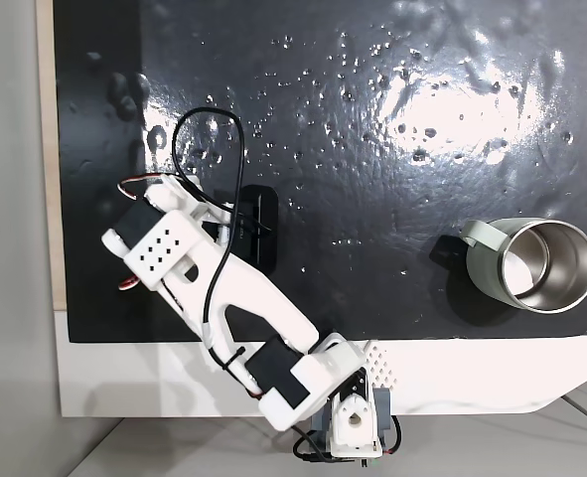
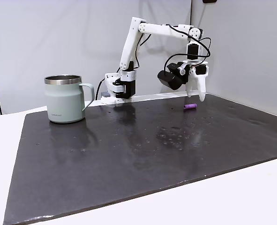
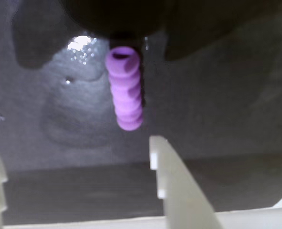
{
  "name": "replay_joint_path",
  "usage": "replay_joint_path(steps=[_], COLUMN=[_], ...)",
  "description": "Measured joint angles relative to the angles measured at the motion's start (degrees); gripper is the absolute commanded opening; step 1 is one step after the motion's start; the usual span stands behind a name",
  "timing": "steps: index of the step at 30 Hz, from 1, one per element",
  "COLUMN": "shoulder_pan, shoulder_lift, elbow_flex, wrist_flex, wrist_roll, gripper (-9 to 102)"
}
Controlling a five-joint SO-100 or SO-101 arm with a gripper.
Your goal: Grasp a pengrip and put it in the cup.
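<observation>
Pengrip [image 3: 125, 88] lies on the black mat [image 2: 129, 150], upper centre of wrist view, right of centre in a fixed view [image 2: 189, 107]. Gripper [image 2: 197, 96] hovers just above it, jaws open, empty. Cup [image 2: 64, 99] far left, upright.

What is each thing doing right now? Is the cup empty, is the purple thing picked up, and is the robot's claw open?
pengrip: lying on its side on the black mat, not held, apart from the fingers.
cup: upright on the mat, nothing visible inside, handle towards the arm.
end effector: open, hovering just above the mat beside the pengrip, holding nothing.
</observation>
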Motion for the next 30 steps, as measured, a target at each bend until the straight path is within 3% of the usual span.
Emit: replay_joint_path(steps=[14,27,30], shoulder_pan=[-1.23,-1.14,-1.14], shoulder_lift=[-8.09,-10.11,-10.46], elbow_flex=[-0.70,-2.72,-2.72], wrist_flex=[2.11,2.37,2.37], wrist_roll=[1.23,1.14,1.05], gripper=[24,0,0])
